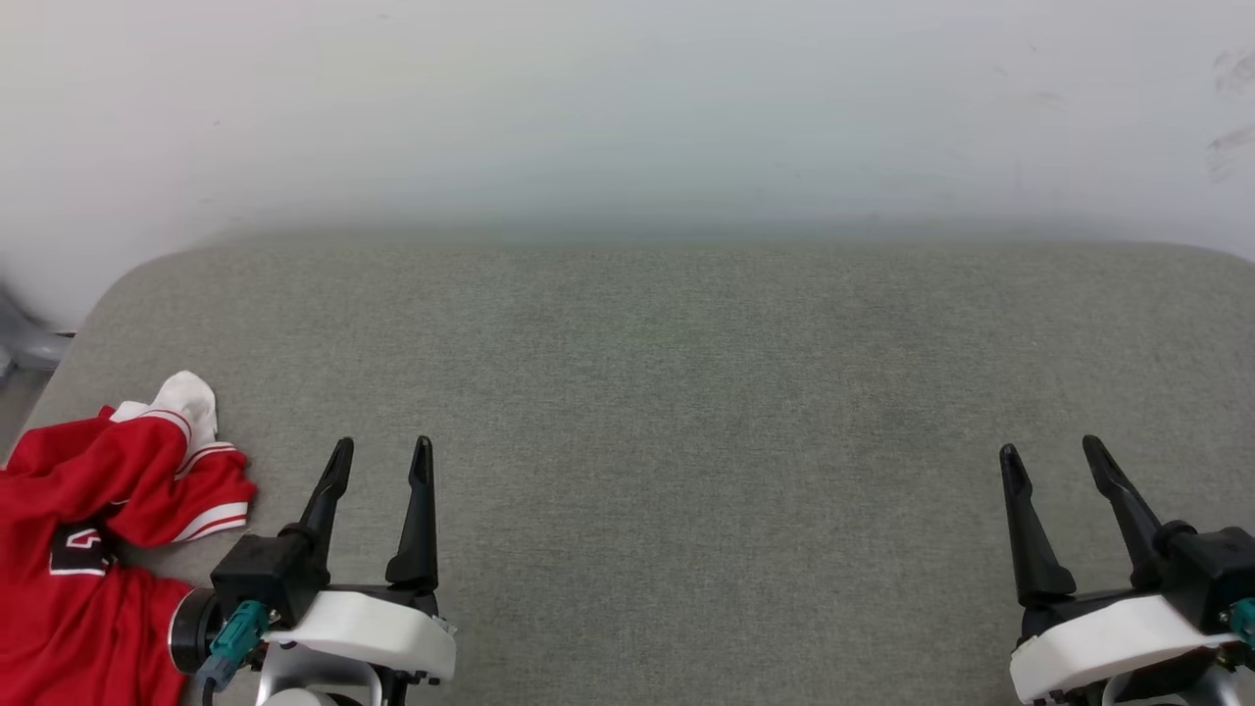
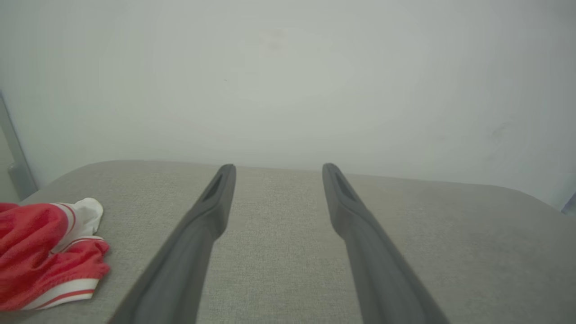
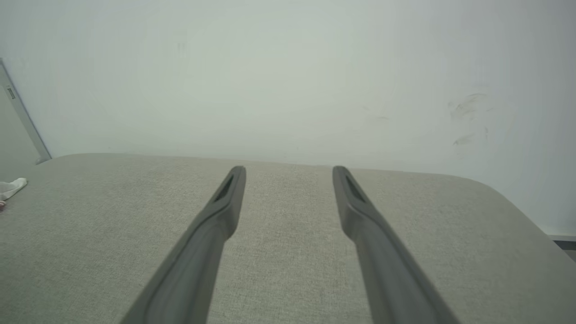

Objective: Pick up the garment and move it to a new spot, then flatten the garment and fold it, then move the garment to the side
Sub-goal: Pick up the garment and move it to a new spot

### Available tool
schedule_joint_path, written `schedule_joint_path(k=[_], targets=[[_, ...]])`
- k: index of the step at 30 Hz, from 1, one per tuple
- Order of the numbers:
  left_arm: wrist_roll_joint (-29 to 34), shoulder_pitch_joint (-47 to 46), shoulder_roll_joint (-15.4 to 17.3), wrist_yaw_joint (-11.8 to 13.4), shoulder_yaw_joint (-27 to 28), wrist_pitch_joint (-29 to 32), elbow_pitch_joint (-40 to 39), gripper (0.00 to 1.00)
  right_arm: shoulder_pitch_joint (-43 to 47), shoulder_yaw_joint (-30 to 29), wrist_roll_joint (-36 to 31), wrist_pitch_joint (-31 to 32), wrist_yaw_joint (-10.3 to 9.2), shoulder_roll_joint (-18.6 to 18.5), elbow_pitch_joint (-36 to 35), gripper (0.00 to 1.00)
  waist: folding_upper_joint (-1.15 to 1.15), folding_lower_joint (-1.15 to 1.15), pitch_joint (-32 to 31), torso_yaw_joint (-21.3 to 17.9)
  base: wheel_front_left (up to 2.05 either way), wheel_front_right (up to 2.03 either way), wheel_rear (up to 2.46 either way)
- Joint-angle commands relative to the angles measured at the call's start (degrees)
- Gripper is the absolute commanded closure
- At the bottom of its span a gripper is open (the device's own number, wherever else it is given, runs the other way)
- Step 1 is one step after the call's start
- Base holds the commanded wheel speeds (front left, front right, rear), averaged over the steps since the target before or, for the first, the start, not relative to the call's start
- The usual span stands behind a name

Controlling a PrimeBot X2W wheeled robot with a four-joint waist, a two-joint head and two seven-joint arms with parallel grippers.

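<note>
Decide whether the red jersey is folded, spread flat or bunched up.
Bunched up: the jersey lies crumpled at the left of the grey surface, sleeves twisted over it, number partly hidden.

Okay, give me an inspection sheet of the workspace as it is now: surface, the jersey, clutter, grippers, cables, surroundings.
Surface: grey fabric surface, rounded far corners.
Job's things: garment, red with white trim, crumpled at the surface's left edge; not flattened or folded.
Clutter: nothing seen.
Grippers: left gripper open, holding nothing, beside the garment; right gripper open, holding nothing.
Cables: teal connector with a cable at the left gripper's wrist.
Surroundings: white wall behind; scuff marks on its right side.
</note>
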Motion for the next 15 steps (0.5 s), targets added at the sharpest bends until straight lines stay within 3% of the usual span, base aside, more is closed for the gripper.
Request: schedule_joint_path(k=[1, 11, 15], targets=[[1.0, 0.3, 0.0, -0.3, 0.2, -0.5, 0.0, 0.00, 0.5, 0.0, -1.0, -0.4, -0.02, 0.2, -0.6, 0.00, 0.00, 0.00, 0.0, 0.7, 0.00, 0.00, 0.00], [4.7, 0.3, -0.8, -0.8, 2.1, -1.5, 1.1, 0.00, 0.4, 0.9, -3.5, -0.6, -0.02, 0.7, -1.2, 0.00, 0.00, 0.00, -0.4, 7.6, 0.00, 0.00, 0.00], [7.8, 0.9, -0.9, -0.7, 2.9, -2.1, 1.6, 0.00, 0.2, 1.6, -5.2, -0.7, -0.02, 0.8, -1.2, 0.00, 0.00, 0.00, -0.6, 12.9, 0.00, 0.00, 0.00]])
